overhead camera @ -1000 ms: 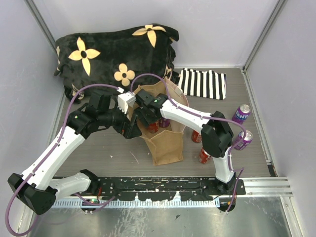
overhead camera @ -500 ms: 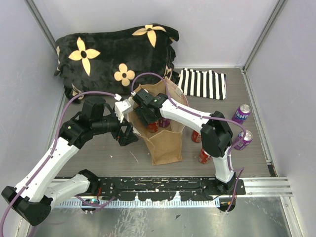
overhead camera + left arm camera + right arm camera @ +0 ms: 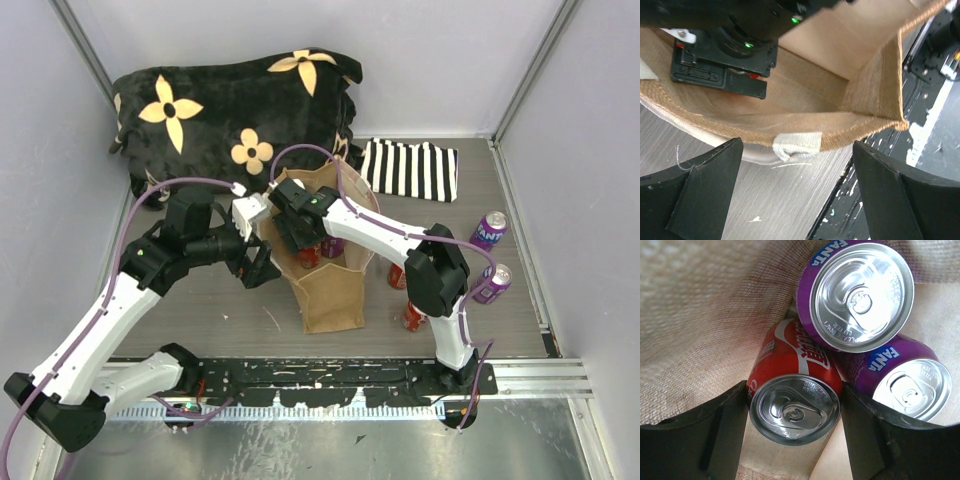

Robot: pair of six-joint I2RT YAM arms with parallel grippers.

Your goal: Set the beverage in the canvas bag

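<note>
In canvas bag (image 3: 700, 315): red can (image 3: 795, 385) pinched btwn jaws, touching 2 purple Fanta cans (image 3: 860, 295).

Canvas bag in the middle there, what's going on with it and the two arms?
The right claw is down inside the canvas bag, closed on a red can next to two purple Fanta cans already inside. The left claw hangs open at the bag's rim, gripping nothing. A few other cans sit on the table.
</note>
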